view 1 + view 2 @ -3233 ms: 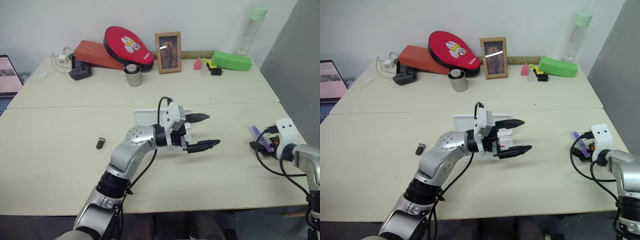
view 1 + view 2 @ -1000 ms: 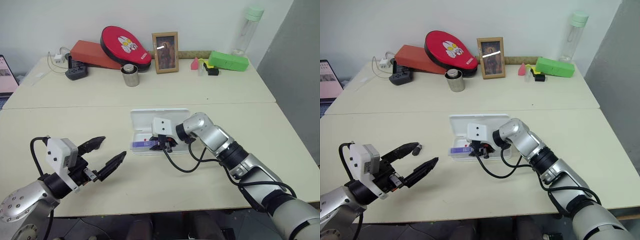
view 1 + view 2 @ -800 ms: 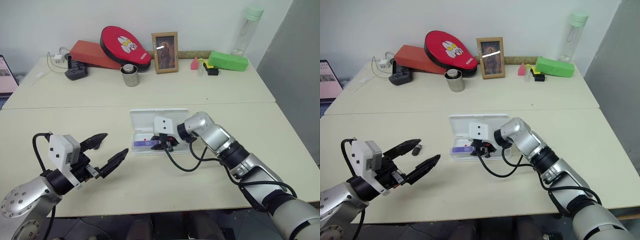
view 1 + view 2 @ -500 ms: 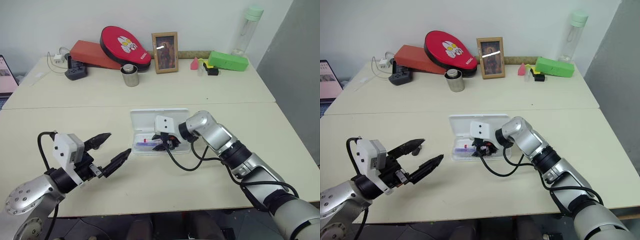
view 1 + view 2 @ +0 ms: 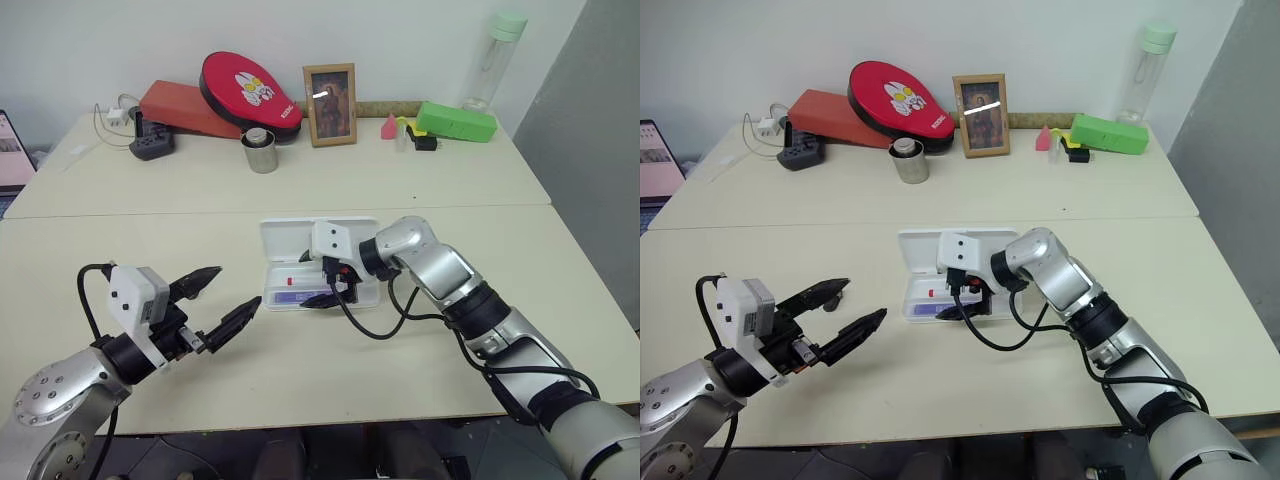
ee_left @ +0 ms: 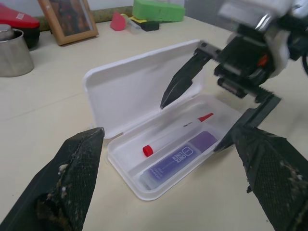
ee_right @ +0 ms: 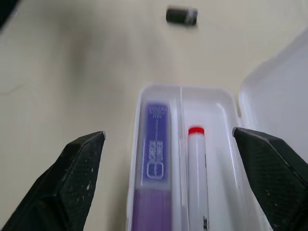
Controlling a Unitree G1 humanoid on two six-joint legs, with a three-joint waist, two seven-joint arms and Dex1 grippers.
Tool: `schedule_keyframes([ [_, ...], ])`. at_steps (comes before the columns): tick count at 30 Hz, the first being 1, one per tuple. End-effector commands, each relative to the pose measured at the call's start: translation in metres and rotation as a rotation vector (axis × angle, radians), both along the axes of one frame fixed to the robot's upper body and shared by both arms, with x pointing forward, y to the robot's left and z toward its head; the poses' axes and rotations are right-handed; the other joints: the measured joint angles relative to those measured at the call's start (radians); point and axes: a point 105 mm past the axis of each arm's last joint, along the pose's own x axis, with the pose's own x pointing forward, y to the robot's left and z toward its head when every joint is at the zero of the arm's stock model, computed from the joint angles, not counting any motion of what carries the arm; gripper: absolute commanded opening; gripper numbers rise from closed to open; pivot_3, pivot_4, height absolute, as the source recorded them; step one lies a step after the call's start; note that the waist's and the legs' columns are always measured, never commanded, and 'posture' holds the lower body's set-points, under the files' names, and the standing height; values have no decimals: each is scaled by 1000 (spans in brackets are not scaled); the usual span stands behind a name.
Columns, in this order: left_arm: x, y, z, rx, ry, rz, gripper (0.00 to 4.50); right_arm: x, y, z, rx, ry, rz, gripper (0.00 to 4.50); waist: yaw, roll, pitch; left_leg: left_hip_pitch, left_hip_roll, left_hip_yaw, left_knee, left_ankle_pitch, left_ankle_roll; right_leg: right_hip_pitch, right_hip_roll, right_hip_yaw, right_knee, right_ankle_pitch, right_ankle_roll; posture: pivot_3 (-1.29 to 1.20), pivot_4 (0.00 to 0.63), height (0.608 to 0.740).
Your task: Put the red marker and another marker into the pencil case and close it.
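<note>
Pencil case (image 5: 290,240) open at frame centre on desk (image 5: 420,190), red marker (image 6: 173,136) and purple marker (image 6: 179,156) side by side inside. My right tool (image 5: 321,279) wide just above it, empty; left tool (image 5: 222,300) wide, lower left.

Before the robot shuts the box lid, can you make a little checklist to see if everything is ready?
1. Red marker lying inside the pencil case: ok.
2. Purple marker lying inside, beside the red one: ok.
3. Right claw open, holding nothing: ok.
4. Left claw open and empty, away from the case: ok.
5. Lid shut: not ok, it stands open.
6. Right claw out of the lid's way: not ok, it hangs over the tray.
</note>
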Motion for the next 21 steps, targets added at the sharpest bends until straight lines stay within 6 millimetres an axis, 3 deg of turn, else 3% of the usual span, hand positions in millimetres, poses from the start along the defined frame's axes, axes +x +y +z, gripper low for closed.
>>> schedule_keyframes([
  [1,15,31,2,0,-24,185,4500,-17,-4,31,146,17,46,4494,0,0,0,0,0,0,0,0,0,0,0,0,0,0,0,0,150,740],
  [5,35,60,-14,18,38,368,4500,-27,-12,55,273,29,51,4494,0,0,0,0,0,0,0,0,0,0,0,-1,0,0,0,0,150,740],
  [8,47,75,-29,6,101,447,4500,-29,-16,63,317,4,29,4494,0,0,0,0,0,0,0,0,0,0,0,-2,0,0,0,0,150,740],
  [13,59,73,-55,-24,221,445,4500,-28,-22,63,334,2,-11,4494,0,0,0,0,0,0,0,0,0,0,0,-2,0,0,0,0,150,740],
  [21,65,69,-77,35,322,421,4500,-23,-28,68,353,-28,-63,4494,0,0,0,0,0,0,0,0,0,0,0,-1,0,0,0,0,150,740],
])
